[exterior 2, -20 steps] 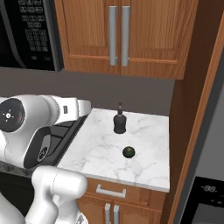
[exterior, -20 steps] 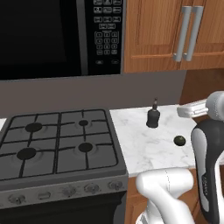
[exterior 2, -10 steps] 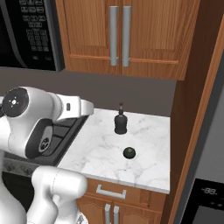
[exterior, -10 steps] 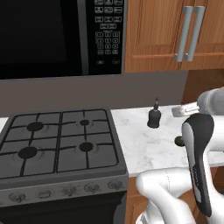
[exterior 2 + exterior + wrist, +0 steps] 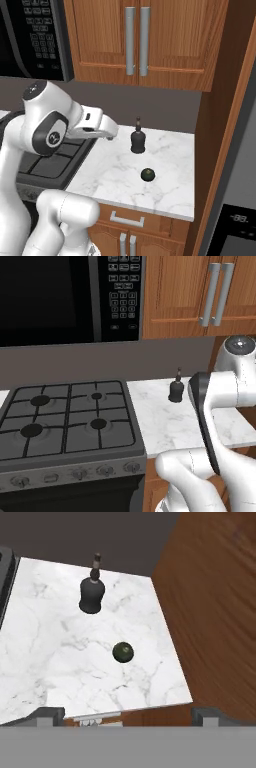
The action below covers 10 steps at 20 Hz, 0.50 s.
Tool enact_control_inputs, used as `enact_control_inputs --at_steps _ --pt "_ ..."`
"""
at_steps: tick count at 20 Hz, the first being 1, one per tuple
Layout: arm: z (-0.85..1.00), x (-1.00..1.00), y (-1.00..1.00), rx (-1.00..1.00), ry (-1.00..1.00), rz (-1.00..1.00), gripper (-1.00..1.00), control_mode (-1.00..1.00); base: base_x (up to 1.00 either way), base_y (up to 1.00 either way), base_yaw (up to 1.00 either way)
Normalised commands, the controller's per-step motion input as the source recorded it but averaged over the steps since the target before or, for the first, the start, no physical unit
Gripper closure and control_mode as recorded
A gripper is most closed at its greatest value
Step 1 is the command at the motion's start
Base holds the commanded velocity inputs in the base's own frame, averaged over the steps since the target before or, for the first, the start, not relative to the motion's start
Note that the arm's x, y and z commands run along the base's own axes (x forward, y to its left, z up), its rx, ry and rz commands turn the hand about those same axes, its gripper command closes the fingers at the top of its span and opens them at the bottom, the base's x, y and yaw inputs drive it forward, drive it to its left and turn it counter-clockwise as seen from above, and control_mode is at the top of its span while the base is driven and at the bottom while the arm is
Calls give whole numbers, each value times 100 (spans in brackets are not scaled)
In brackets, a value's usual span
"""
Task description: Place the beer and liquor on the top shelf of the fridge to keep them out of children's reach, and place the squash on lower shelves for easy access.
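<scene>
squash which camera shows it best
Hand view: the squash sits near the middle, unobstructed, on the counter. The right base view shows it small; in the left base view the arm hides it.

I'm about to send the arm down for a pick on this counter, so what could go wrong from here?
1. The squash is round and sits loose on the marble counter; an off-centre close could roll it toward the front edge.
2. The liquor stands upright close behind it; a low sweep could tip it.
3. The wooden side panel rises right beside the counter, so the open end effector has little room on that side.
</scene>
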Motion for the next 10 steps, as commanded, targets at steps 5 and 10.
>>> enact_control_inputs --at_steps 5,10 --pt "-57 5 -52 -1 22 -15 -100 -100 0 0 0" --pt "-68 0 -32 0 3 -7 -100 -100 0 0 0"
